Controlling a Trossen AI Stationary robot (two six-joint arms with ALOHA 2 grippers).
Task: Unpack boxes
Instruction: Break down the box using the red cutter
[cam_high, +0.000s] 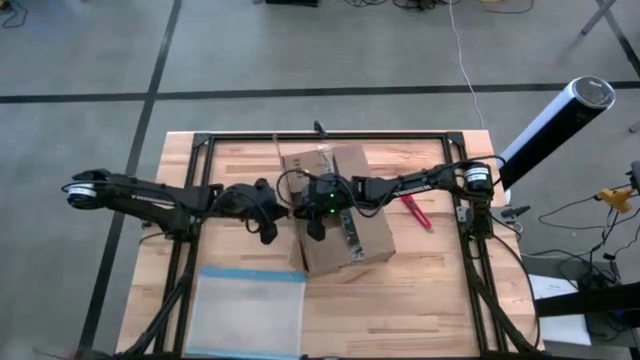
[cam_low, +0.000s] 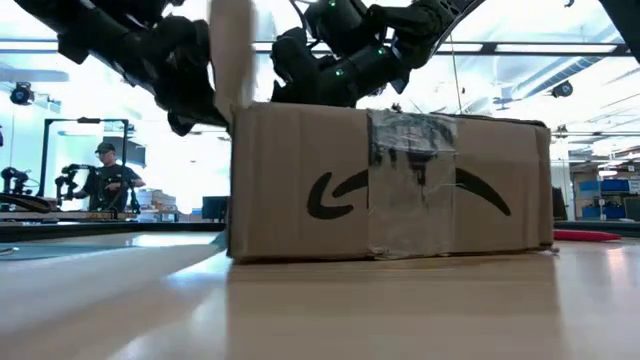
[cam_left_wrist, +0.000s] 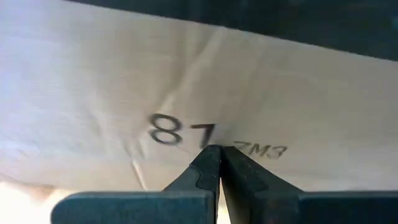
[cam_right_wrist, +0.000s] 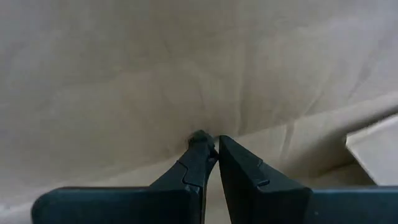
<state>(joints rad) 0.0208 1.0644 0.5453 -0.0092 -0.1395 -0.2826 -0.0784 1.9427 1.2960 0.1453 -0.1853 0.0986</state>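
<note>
On the wooden desk (cam_high: 420, 290), both grippers' closed jaws rest against the box (cam_high: 352, 232): stiff, light corrugate, tape slick; grip flap edges.

The box (cam_low: 390, 180) is brown cardboard, with a black curved mark on its side and a strip of shiny clear tape (cam_low: 412, 185) over the middle of this mark. Just beyond the closed jaws of the dark left gripper (cam_left_wrist: 213, 152), the pale cardboard carries black printed digits "87". Before the dark right gripper (cam_right_wrist: 210, 144) the cardboard is plain beige. The tool (cam_high: 417, 213) is red. The pouch (cam_high: 245, 310) is clear with a blue edge.
</note>
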